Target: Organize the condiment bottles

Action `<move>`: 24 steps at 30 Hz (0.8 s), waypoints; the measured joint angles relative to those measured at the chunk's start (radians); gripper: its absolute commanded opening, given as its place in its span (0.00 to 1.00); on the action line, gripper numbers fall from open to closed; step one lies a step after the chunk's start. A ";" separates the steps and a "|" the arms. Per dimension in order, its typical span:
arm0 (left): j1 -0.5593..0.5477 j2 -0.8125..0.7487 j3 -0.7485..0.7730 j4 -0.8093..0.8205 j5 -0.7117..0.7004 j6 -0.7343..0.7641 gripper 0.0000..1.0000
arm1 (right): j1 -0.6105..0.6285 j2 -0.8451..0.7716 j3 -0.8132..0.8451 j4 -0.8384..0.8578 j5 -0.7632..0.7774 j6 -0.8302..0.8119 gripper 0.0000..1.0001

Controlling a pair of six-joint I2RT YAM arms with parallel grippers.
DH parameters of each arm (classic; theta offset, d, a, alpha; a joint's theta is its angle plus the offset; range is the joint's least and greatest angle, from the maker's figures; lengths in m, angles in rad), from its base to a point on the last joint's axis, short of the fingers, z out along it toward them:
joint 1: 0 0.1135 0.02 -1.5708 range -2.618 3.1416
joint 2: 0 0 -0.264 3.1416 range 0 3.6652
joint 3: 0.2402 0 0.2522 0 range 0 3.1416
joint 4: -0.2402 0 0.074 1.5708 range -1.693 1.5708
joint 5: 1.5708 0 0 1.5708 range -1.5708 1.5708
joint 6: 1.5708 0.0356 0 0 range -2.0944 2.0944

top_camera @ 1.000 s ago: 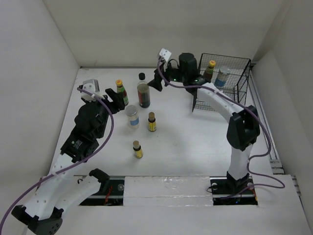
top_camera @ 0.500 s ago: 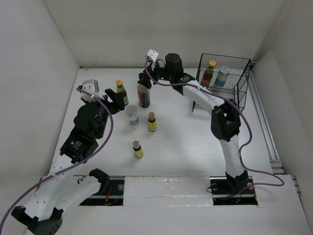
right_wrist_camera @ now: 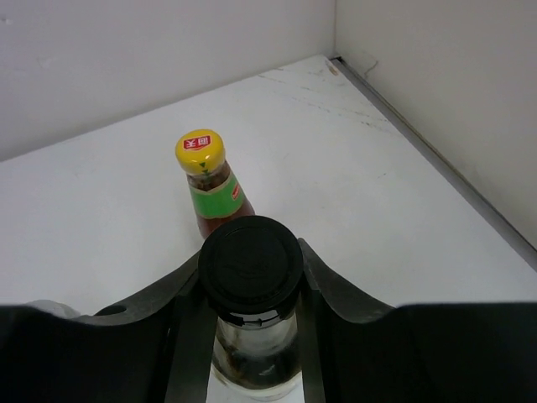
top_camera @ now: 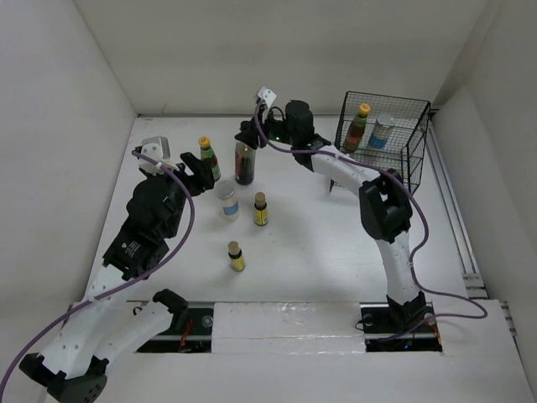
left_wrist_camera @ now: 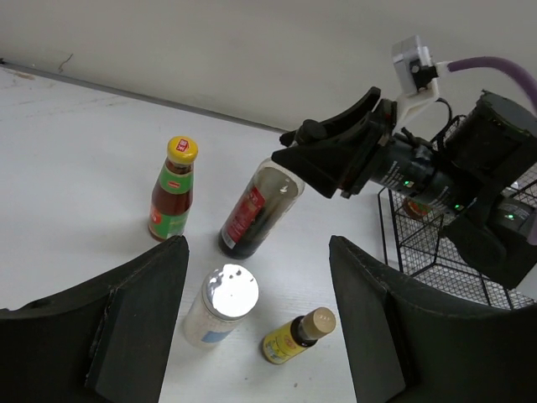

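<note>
In the top view, two of the seven are inside the black wire basket [top_camera: 417, 138] at the far right: a red-green-labelled bottle with a yellow cap [top_camera: 359, 124] and a squat white jar with a silver lid [top_camera: 382, 132]. Five stand on the white worktop [top_camera: 319, 243], so I judge the task is less than half done. The right fingers [top_camera: 249, 136] are at the top of the tall dark glass bottle with a black cap [top_camera: 245, 165], at the far middle. The left fingers [top_camera: 193, 164] are wide apart and hold nothing, high above the worktop, short of the second yellow-capped bottle [top_camera: 207, 158]

In the left wrist view, the dark bottle leans: its base is on the worktop and its long axis tilts with the cap toward the right arm. The second white jar [left_wrist_camera: 220, 304] and a tiny yellow-labelled bottle [left_wrist_camera: 298, 336] stand nearer

In the right wrist view, the right fingers are closed on both sides of the black cap and touch it
</note>
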 measured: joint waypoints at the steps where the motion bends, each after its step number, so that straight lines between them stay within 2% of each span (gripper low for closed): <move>1: 0.000 0.000 0.000 0.000 0.000 0.000 0.64 | -0.003 -0.013 -0.015 0.005 0.000 0.013 0.19; 5: 0.000 0.000 0.000 0.000 0.000 0.000 0.64 | -0.034 -0.111 -0.062 0.005 0.001 0.058 0.19; 9: 0.000 0.000 0.000 0.000 0.000 0.000 0.64 | -0.104 -0.287 -0.086 -0.001 0.013 0.078 0.20; 17: 0.000 0.000 0.000 0.000 0.004 0.000 0.64 | -0.383 -0.672 -0.112 0.008 0.094 0.094 0.20; 20: 0.000 0.000 0.000 0.000 0.005 0.000 0.64 | -0.489 -0.723 -0.097 -0.003 0.131 0.092 0.20; 24: 0.000 0.000 0.000 0.000 0.005 0.000 0.64 | -0.599 -0.708 -0.072 -0.068 0.146 0.093 0.19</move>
